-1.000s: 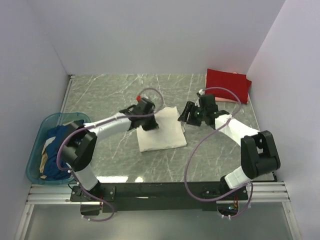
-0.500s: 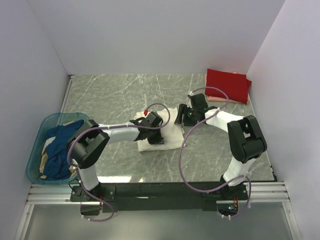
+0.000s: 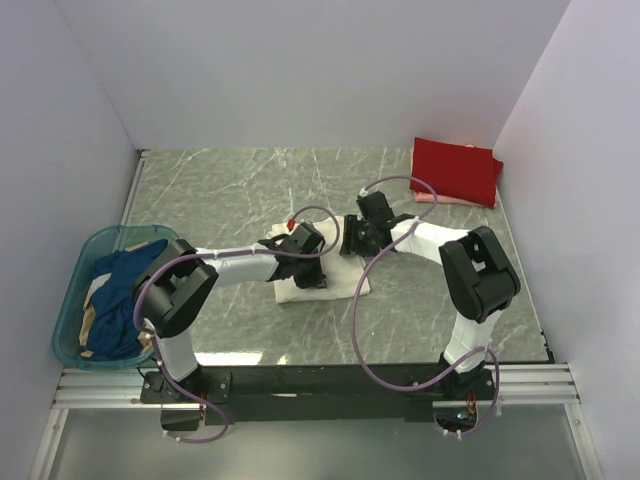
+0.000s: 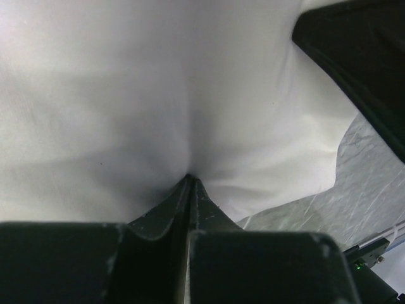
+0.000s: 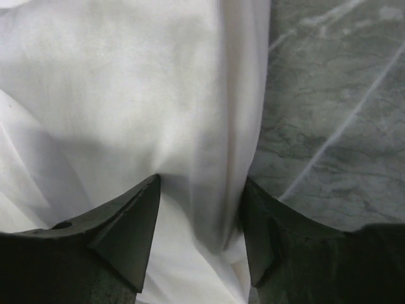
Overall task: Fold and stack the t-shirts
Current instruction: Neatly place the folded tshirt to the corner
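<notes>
Left fingers (image 4: 161, 216) pinch the cream-white t-shirt (image 4: 126, 95); right fingers (image 5: 130, 221) straddle it.

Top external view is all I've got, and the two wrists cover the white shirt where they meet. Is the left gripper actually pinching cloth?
Observer: Yes. The left wrist view shows the left gripper shut, with the cream-white t-shirt puckering into its tips.
Operator: And the right gripper?
Observer: The right gripper is open. Its fingers straddle a raised fold of the shirt.
Operator: Is that near an edge?
Observer: Yes. The shirt's edge runs just past that fold, with bare table beyond it.
</notes>
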